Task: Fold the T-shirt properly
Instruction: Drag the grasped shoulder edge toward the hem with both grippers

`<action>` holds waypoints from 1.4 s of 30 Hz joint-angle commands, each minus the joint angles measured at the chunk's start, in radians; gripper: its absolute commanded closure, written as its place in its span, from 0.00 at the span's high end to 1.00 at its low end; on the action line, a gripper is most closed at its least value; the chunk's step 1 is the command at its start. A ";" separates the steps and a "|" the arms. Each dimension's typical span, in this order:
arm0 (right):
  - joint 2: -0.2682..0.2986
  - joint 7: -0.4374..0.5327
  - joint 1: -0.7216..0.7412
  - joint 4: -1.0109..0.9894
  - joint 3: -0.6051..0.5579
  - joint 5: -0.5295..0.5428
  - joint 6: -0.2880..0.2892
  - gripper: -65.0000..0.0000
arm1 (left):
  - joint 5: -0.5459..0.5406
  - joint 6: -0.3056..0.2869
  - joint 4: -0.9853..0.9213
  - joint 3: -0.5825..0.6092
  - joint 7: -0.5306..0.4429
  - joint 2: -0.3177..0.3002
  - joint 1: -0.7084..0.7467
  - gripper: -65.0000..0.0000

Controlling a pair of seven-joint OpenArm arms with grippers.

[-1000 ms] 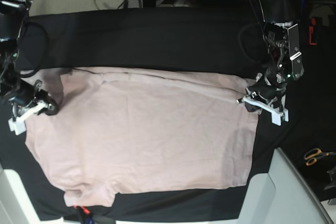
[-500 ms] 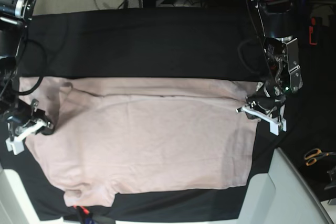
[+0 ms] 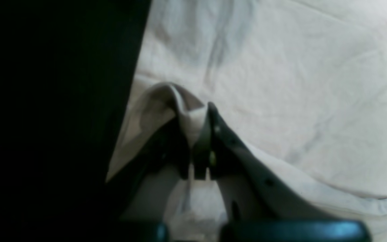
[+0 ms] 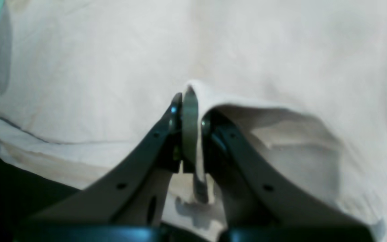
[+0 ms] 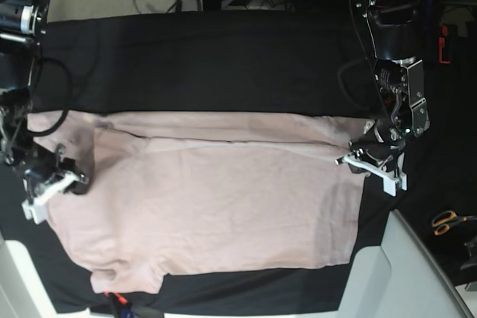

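I am partway into a fold of the plain pale pink short-sleeved cotton T-shirt (image 5: 201, 199), which lies spread on the black table cloth (image 5: 201, 57). My left gripper (image 5: 367, 161) is clamped tight on a raised pinch of fabric at one side edge of the T-shirt; the left wrist view shows the cloth squeezed between my closed fingers (image 3: 210, 134). My right gripper (image 5: 52, 180) is closed just as tightly on a ridge of cloth at the opposite side edge, and in the right wrist view a tented flap stands up from the pinch.

As I judge it, the far strip of the T-shirt is being laid over toward its middle. A long crease runs across the T-shirt near its far edge, between my two grips. The next move calls for carrying both pinches together, level and at one pace, so the folded edge lands straight.

The T-shirt looks soft and thin, mostly smooth, with faint wrinkles. One sleeve pokes out at its near corner on my right gripper's side.
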 commanded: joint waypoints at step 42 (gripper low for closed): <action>0.015 0.151 0.112 -0.101 -0.019 0.021 0.016 0.01 | 0.121 -0.004 -0.077 -0.003 -0.097 0.005 -0.088 0.00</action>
